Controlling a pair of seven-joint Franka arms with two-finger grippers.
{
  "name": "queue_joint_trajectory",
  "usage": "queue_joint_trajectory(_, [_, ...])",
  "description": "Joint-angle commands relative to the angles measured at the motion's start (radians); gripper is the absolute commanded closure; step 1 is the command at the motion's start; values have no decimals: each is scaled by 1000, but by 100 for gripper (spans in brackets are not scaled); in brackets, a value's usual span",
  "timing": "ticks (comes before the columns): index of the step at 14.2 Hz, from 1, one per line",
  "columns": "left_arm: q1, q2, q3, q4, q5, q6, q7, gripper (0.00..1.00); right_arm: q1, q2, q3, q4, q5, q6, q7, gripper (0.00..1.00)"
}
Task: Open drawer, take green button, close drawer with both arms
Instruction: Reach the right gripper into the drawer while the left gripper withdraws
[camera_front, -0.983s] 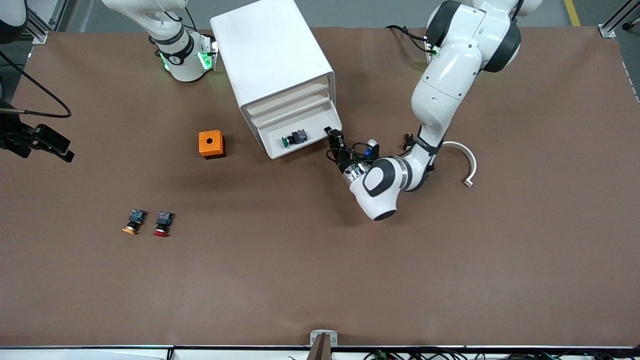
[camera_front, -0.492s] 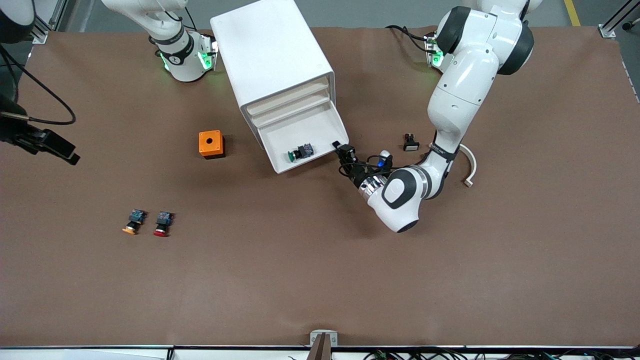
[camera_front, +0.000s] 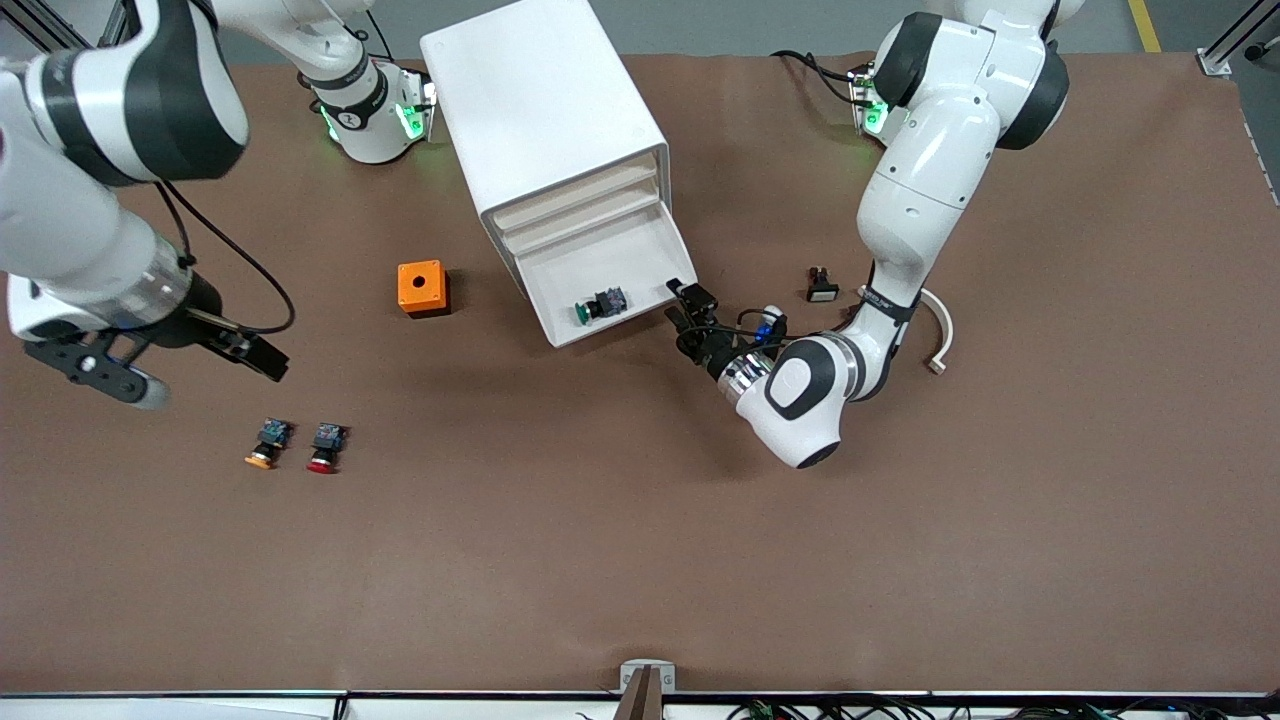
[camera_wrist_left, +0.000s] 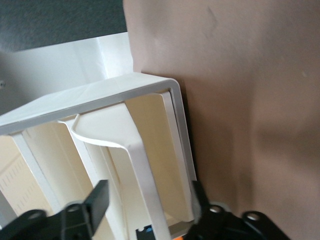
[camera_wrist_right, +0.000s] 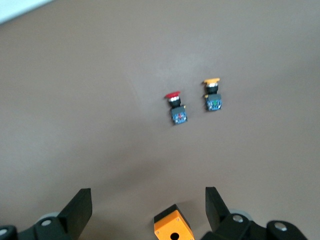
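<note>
The white cabinet (camera_front: 545, 120) stands at the back of the table. Its bottom drawer (camera_front: 610, 255) is pulled out toward the front camera. The green-capped button (camera_front: 598, 305) lies in the drawer near its front wall. My left gripper (camera_front: 690, 300) is at the drawer's front corner on the left arm's side. In the left wrist view the left gripper (camera_wrist_left: 147, 200) is open, with the drawer's front lip (camera_wrist_left: 142, 170) between its fingers. My right gripper (camera_front: 105, 378) is up in the air over the right arm's end of the table, open and empty (camera_wrist_right: 147, 210).
An orange box (camera_front: 421, 288) with a hole sits beside the cabinet; it shows in the right wrist view too (camera_wrist_right: 172, 227). An orange-capped button (camera_front: 264, 443) and a red-capped button (camera_front: 324, 447) lie nearer the front camera. A small black part (camera_front: 821, 285) and a white curved piece (camera_front: 935, 325) lie by the left arm.
The left gripper drew the drawer out toward the front camera, the green button riding with it, then held still. The right arm swung in over the table toward the two loose buttons.
</note>
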Motion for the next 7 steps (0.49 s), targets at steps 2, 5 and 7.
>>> queue_joint_trajectory(2, [0, -29, 3, 12, 9, 5, 191, 1, 44, 23, -4, 6, 71, -62, 104, 0])
queue_joint_trajectory(5, [3, -33, 10, 32, 65, -3, 422, 1, 121, 43, -4, -12, 88, -62, 296, 0])
queue_joint_trajectory(7, [8, -47, 10, 53, 136, -11, 612, 0, 149, 53, -4, -20, 155, -54, 378, 0])
